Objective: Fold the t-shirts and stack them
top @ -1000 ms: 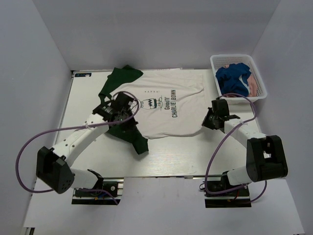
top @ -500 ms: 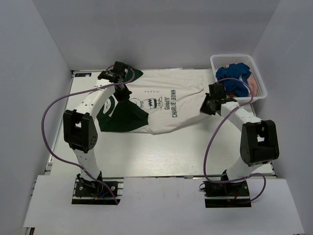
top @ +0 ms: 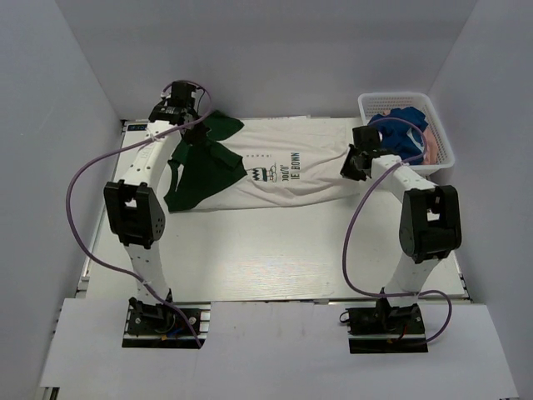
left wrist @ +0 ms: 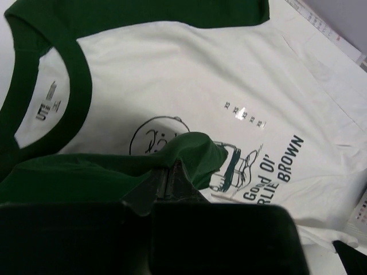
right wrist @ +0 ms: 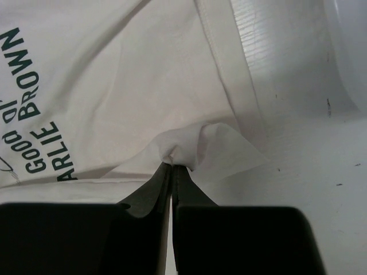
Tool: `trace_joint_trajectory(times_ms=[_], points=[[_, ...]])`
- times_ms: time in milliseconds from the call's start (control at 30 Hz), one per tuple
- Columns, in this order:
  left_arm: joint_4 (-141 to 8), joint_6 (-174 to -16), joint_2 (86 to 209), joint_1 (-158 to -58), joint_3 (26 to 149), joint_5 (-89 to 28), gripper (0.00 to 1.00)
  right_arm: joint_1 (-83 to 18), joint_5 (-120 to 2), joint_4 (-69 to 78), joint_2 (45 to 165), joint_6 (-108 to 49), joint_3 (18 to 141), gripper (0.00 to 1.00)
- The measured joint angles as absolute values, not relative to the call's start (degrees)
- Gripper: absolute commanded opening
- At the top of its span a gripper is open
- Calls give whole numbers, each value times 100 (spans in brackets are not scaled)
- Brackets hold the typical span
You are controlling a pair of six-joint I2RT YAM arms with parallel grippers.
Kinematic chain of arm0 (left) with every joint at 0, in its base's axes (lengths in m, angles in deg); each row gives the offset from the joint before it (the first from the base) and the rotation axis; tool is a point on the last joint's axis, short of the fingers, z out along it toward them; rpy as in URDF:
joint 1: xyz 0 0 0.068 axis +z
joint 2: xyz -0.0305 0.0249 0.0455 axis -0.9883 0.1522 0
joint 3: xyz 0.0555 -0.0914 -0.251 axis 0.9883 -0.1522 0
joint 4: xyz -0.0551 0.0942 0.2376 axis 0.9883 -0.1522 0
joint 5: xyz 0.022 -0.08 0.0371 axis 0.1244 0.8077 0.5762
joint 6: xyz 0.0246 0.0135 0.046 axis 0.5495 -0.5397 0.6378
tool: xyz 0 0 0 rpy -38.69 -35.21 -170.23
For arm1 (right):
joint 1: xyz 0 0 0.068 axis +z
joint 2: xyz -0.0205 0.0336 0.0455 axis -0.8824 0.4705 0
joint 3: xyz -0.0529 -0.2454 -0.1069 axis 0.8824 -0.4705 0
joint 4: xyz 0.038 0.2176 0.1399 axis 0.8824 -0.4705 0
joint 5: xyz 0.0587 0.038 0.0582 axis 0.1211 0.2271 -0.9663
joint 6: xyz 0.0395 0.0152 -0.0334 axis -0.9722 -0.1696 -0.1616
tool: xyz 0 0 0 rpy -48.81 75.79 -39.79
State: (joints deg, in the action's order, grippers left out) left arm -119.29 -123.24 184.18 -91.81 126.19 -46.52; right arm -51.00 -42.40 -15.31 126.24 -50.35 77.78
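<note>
Beyond right gripper (top: pixel 353 167), blue shirt (top: pixel 398 132) and pink shirt (top: pixel 431 150) are piled in basket (top: pixel 396 96); cream shirt (top: pixel 310 157) is pinched there and by left gripper (left wrist: pixel 172 172).

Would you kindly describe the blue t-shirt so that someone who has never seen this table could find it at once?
Look at the far right corner of the white table, where a white mesh basket stands. The blue t-shirt lies crumpled inside it. It alone is deep blue: the pink cloth beside it is pale, and the cream shirt lies outside on the table.
</note>
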Motion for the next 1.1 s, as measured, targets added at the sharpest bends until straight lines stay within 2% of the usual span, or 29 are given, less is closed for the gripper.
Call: trace_joint_trajectory(times_ms=[100, 133, 167, 200, 233, 267, 300, 333, 433, 533, 867, 1100], points=[[-11782, -12230, 18816, -9072, 12848, -4542, 0, -5161, -4213, -1574, 12810, -5033, 7918, 0], [-11750, -12206, 18964, -9033, 12916, -4518, 17, -5181, -4203, -1592, 12882, -5033, 7964, 13], [-11728, -12169, 19117, -8991, 12988, -4490, 29, -5202, -4194, -1618, 12976, -5035, 8038, 24], [-11662, -12123, 19246, -8958, 13023, -4448, 45, -5218, -4185, -1631, 13062, -5050, 8115, 29], [-11586, -12062, 19378, -8928, 13051, -4389, 88, -5231, -4176, -1642, 13164, -5044, 8200, 29], [-11520, -11975, 19524, -8904, 13089, -4348, 100, -5244, -4178, -1655, 13263, -5009, 8300, 35], [-11468, -11959, 19657, -8873, 13161, -4313, 100, -5248, -4192, -1660, 13343, -4989, 8386, 49], [-11439, -11920, 19817, -8849, 13290, -4263, 100, -5248, -4253, -1693, 13411, -4880, 8464, 90], [-11398, -11765, 20269, -8796, 13755, -4236, 100, -5237, -4432, -1743, 13527, -4718, 8659, 90], [-11369, -11658, 20272, -8792, 13722, -4234, 100, -5159, -4609, -1717, 13514, -4582, 8681, 90], [-10401, -11640, 18123, -8875, 10184, -3948, 100, -4601, -5313, -1380, 13175, -4418, 8012, 90], [-9936, -11872, 18464, -8864, 9401, -3371, 100, -4577, -4902, -1150, 13660, -4427, 8016, 90]])
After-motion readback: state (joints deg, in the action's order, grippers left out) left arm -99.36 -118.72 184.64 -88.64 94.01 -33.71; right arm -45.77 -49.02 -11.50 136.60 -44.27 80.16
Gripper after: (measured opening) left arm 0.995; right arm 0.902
